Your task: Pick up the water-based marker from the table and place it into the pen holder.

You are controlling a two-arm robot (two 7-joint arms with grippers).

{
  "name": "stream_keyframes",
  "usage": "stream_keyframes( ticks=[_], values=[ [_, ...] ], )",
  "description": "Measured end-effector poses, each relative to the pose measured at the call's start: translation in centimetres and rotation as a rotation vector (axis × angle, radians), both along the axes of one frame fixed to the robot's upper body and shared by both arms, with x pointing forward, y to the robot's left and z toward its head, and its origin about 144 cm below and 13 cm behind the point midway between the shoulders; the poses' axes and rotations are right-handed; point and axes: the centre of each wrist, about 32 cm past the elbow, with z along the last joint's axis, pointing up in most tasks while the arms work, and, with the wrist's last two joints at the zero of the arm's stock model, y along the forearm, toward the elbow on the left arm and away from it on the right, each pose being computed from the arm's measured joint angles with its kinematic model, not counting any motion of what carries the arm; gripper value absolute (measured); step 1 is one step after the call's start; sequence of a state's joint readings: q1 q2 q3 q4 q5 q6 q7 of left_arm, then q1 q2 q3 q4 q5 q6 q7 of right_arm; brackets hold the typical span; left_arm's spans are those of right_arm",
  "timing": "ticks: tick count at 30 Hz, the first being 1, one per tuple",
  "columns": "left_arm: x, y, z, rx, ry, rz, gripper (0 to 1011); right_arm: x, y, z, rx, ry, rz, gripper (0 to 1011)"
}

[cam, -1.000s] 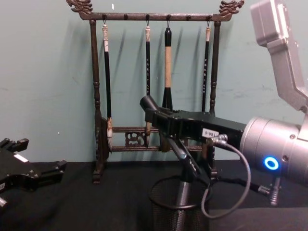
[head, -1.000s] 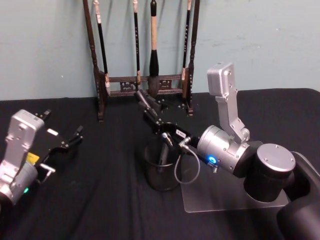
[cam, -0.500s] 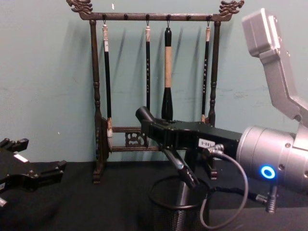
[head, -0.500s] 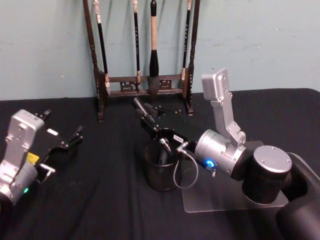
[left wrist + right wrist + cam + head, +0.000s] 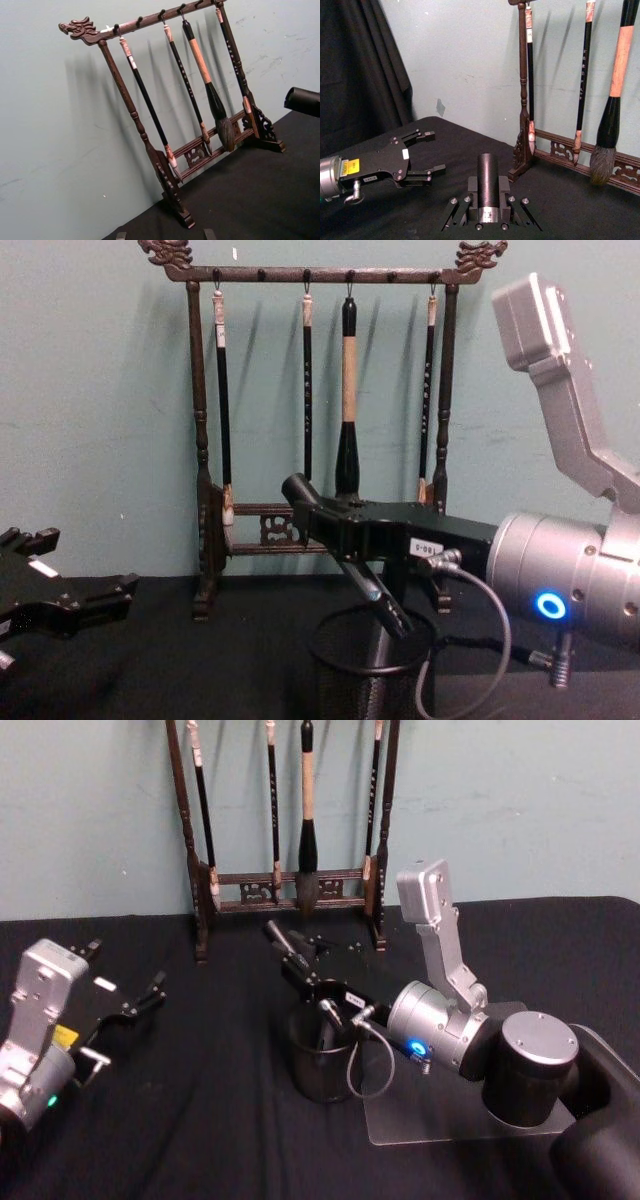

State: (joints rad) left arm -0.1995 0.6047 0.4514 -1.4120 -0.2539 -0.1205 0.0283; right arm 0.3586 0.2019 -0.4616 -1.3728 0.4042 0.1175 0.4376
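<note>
Right gripper point(image 5: 300, 965): positioned above the far rim of the pen holder point(image 5: 322, 1065), reaching in from the right. In the chest view it sits just over the cup mouth.
Right jaws: nearly closed, gripping the marker.
Water-based marker point(image 5: 378, 602): a slim dark rod slanting down from under the right gripper towards the cup, lower end still at its mouth. It hangs from the gripper.
Pen holder: stands upright near the centre of the surface point(image 5: 200, 1120), just left of a clear plate point(image 5: 440, 1120).
Left gripper point(image 5: 150, 995): parked at the left, well apart from the cup, jaws apart and holding nothing.
Brush rack point(image 5: 290, 840): stands at the far edge, behind the cup, with brushes hanging.
Task stage (judgement): insertion appears not yet complete; release and withdrawal remain.
Risk 1: the gripper body or its cable point(image 5: 365, 1065) catches the rim on lift-off and tips the light cup.
Risk 2: an upward retreat drifting far strikes the hanging brushes.
Risk 3: a slanted marker released too high levers over the rim and drops onto the surface.
</note>
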Motion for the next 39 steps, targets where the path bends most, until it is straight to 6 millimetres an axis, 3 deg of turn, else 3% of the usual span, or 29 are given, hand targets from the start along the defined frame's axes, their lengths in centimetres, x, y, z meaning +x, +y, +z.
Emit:
stream_keyframes(
  ticks=[29, 31, 32, 34, 36, 38, 39],
  values=[
    [0.00, 0.00, 0.00, 0.000, 0.000, 0.000, 1001, 0.10, 0.05, -0.21, -0.011, 0.007, -0.006, 237],
    [0.00, 0.00, 0.00, 0.000, 0.000, 0.000, 1001, 0.09, 0.05, -0.20, -0.011, 0.007, -0.006, 332],
    [0.00, 0.00, 0.00, 0.000, 0.000, 0.000, 1001, 0.09, 0.06, -0.20, -0.011, 0.006, -0.006, 332],
    [0.00, 0.00, 0.00, 0.000, 0.000, 0.000, 1001, 0.09, 0.06, -0.19, -0.011, 0.006, -0.006, 461],
    [0.00, 0.00, 0.00, 0.000, 0.000, 0.000, 1001, 0.09, 0.06, -0.19, -0.011, 0.006, -0.006, 461],
    [0.00, 0.00, 0.00, 0.000, 0.000, 0.000, 1001, 0.09, 0.06, -0.19, -0.011, 0.006, -0.006, 582],
    [0.00, 0.00, 0.00, 0.000, 0.000, 0.000, 1001, 0.09, 0.06, -0.19, -0.011, 0.006, -0.006, 582]
  ],
)
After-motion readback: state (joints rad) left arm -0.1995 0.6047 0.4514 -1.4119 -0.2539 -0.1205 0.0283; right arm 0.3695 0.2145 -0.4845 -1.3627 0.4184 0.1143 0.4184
